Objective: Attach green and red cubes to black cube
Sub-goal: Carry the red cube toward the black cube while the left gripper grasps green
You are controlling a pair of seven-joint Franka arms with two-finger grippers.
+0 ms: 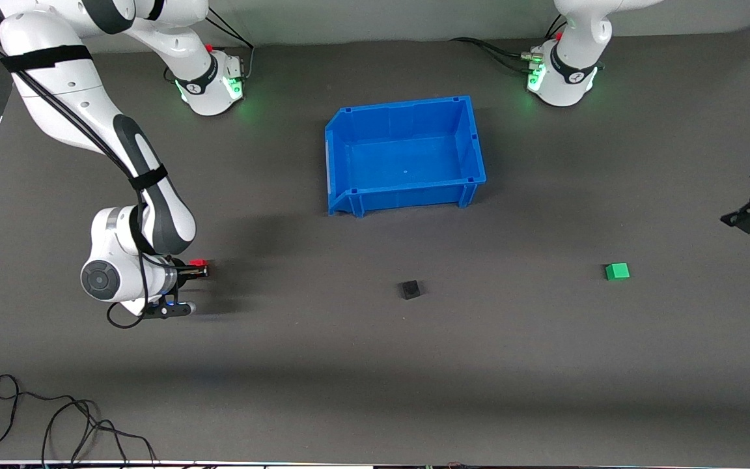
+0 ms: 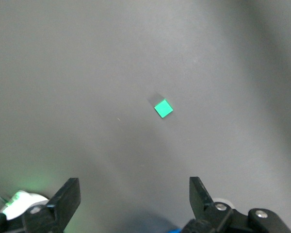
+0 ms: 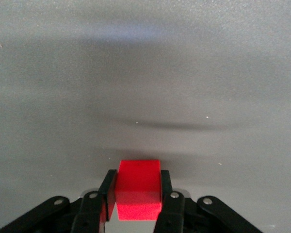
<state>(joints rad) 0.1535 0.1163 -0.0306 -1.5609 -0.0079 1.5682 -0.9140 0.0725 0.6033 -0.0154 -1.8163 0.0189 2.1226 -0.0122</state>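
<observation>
Both arms are glossy white with dark grey joint bands. The right arm (image 1: 121, 163) carries black cables strapped on with black bands, and a round grey cap closes its wrist joint. Each base (image 1: 209, 85) glows green, with a small red button. The gripper fingers (image 3: 166, 187) are matte black, with silver screws on their linkages.

my right gripper (image 3: 137, 191) | fingers (image 3: 108, 190) clamp the red cube (image 3: 138, 189) from both sides | grey table (image 3: 145, 73) beneath
</observation>
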